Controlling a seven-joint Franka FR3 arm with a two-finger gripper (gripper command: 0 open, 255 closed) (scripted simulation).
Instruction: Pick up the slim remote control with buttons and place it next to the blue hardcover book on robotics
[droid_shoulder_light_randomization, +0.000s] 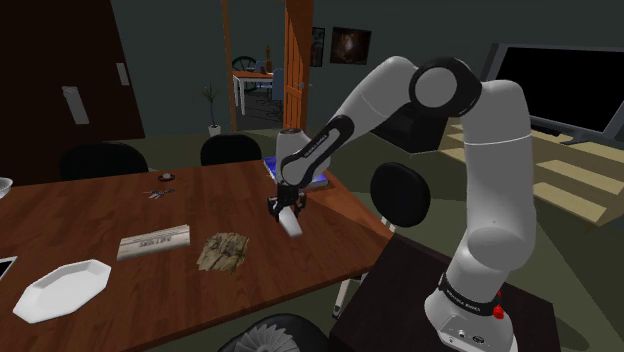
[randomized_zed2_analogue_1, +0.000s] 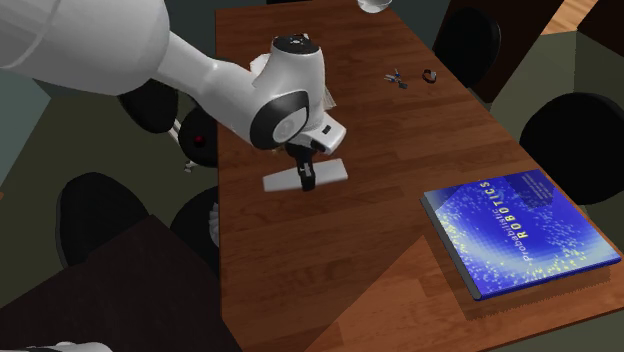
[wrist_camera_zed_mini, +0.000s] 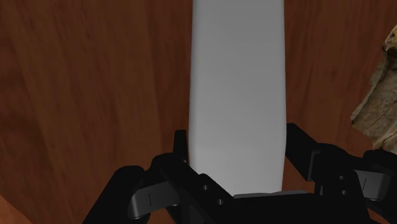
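The slim remote (randomized_zed2_analogue_1: 335, 172) is drawn plain white, with no buttons visible. My black gripper (randomized_zed2_analogue_1: 307, 176) is shut on its middle and holds it a little above the brown wooden table (randomized_zed2_analogue_1: 400, 130). In the shoulder view the remote (droid_shoulder_light_randomization: 293, 224) hangs tilted under the gripper (droid_shoulder_light_randomization: 286, 208). In the wrist view the remote (wrist_camera_zed_mini: 236, 95) runs lengthwise away from the gripper (wrist_camera_zed_mini: 238, 184), clasped at its sides. The blue robotics book (randomized_zed2_analogue_1: 520, 232) lies flat near the table's corner, off to the second exterior view's right of the remote. A blue edge of the book (droid_shoulder_light_randomization: 318, 181) shows behind the arm.
A brown crumpled object (droid_shoulder_light_randomization: 223, 250), a flat box (droid_shoulder_light_randomization: 153, 241) and a white angular dish (droid_shoulder_light_randomization: 62, 288) lie toward the shoulder view's left. Keys (randomized_zed2_analogue_1: 397, 77) and a small dark item (randomized_zed2_analogue_1: 430, 75) sit farther up the table. Black chairs (droid_shoulder_light_randomization: 400, 193) ring the table.
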